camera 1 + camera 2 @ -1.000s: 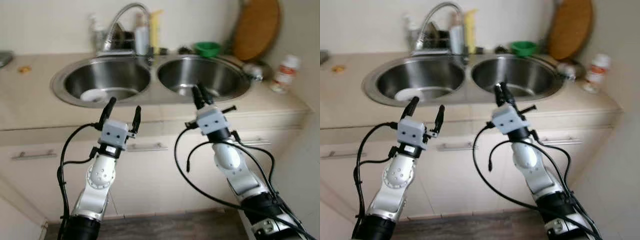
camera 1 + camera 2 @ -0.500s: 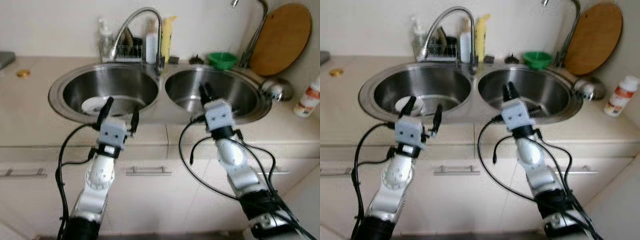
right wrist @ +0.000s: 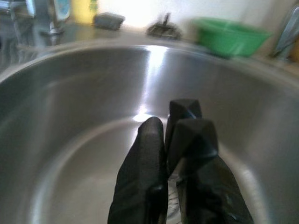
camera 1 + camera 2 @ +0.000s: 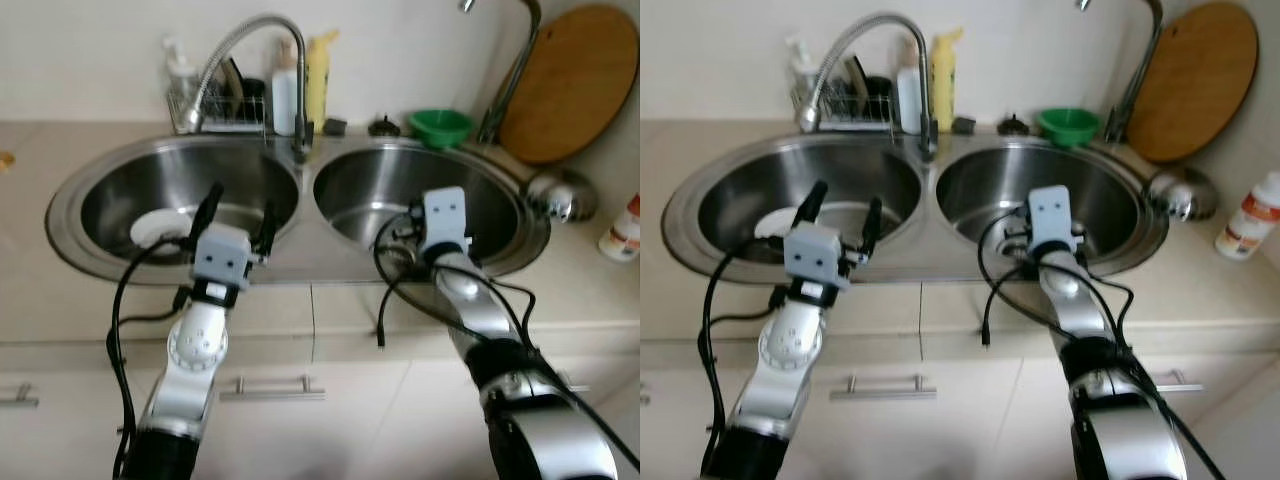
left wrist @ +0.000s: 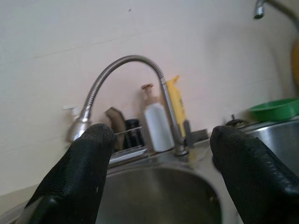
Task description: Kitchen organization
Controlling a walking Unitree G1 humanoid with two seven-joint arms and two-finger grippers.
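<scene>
Facing a beige worktop (image 4: 60, 300) with a double steel sink: left basin (image 4: 120, 200) and right basin (image 4: 350, 195). Round wooden board (image 4: 570, 85) leans on the wall at far right. Left gripper (image 4: 237, 213) hovers over the left basin's front rim, fingers spread wide apart, empty; white plate (image 4: 155, 228) lies in that basin just to its left, apart. Right gripper (image 3: 175, 126) reaches down into the right basin, fingers pressed together, a black object between them. Green bowl (image 4: 440, 125) sits behind the right basin.
</scene>
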